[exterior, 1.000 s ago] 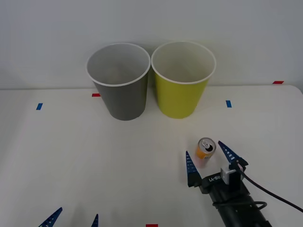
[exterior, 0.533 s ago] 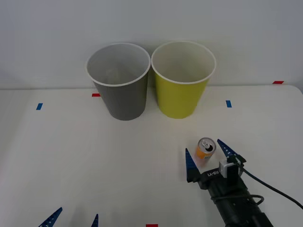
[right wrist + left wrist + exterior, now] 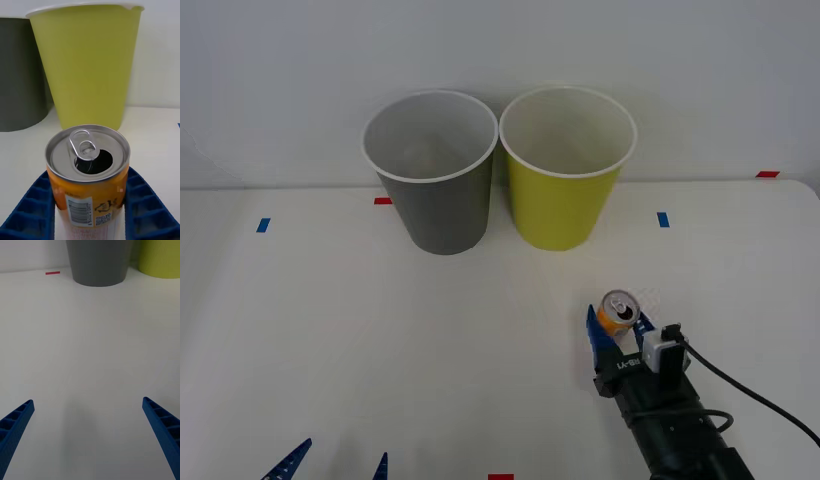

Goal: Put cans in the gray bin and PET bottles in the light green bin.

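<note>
A small orange can (image 3: 617, 312) with a silver pull-tab top stands upright on the white table, in front of the light green bin (image 3: 566, 170). My right gripper (image 3: 620, 335) is shut on the can (image 3: 89, 176), its blue ribbed fingers (image 3: 30, 210) pressed against both sides. The gray bin (image 3: 432, 172) stands left of the green one (image 3: 88, 63), touching it or nearly so; its dark wall (image 3: 20, 75) shows behind the can. My left gripper (image 3: 335, 462) is parked open at the table's front left, facing the gray bin (image 3: 99, 262). No PET bottles are in view.
Small blue tape marks (image 3: 263, 225) and red ones (image 3: 383, 201) dot the table (image 3: 330, 330). A black cable (image 3: 760, 400) trails from my right wrist. A plain wall stands right behind the bins.
My right gripper moved forward around the can and closed its fingers onto it. The can stayed in place. The left arm has not moved.
</note>
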Robot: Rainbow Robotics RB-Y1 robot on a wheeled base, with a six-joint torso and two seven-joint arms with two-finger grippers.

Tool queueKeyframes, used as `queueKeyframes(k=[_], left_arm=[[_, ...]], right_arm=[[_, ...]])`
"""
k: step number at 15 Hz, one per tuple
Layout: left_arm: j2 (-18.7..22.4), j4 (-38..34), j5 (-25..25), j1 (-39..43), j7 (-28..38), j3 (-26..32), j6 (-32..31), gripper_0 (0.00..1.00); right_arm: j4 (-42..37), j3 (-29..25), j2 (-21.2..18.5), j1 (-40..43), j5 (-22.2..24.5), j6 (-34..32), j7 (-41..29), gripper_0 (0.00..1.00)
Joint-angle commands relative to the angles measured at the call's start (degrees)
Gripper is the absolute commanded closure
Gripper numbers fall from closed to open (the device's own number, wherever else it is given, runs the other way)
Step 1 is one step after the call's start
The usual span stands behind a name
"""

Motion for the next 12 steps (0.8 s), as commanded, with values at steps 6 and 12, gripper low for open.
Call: queueKeyframes(k=[6,12], left_arm=[[0.0,0.0,0.0,0.0,0.0,0.0,0.0,0.0],[0.0,0.0,0.0,0.0,0.0,0.0,0.0,0.0]], right_arm=[[-21.8,-4.3,1.3,-0.4,-0.6,35.2,-0.6,1.0],[-26.6,-6.4,3.0,-10.4,-3.1,52.7,-0.5,1.0]])
